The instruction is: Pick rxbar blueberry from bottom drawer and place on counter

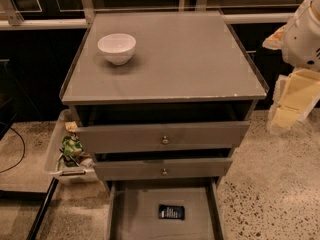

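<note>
1. Tool [290,106] sits at far R edge, pale yellow, off to the side of the cabinet, about level w/ the desk's front rim and above the floor. Open or closed: can't tell. Holds nothing visible.
2. White arm [305,34] segment sits above the tool, top R corner.
3. Bar [171,212], small, dark, w/ pale print, lies flat on the floor of the bottom drawer [135,209], slightly R of centre. Well apart from the tool.
4. Bottom drawer is pulled out toward the camera; only the bar shows inside.
5. Desk [190,64], the grey cabinet top, has a chipped front rim and thin clear raised edges.
6. White bowl [116,48] stands upright on the desk, back L area.
7. Two knobbed drawers sit btwn desk and bottom drawer: upper drawer [210,134] w/ a dark gap above it, middle drawer [200,168] below.
8. Clear bin [51,156] stands on the floor just beside the cabinet's L side, w/ green wrappers [71,151] inside.
9. Floor [270,184] is speckled stone; a thin dark cable [21,149] curves at far L.
</note>
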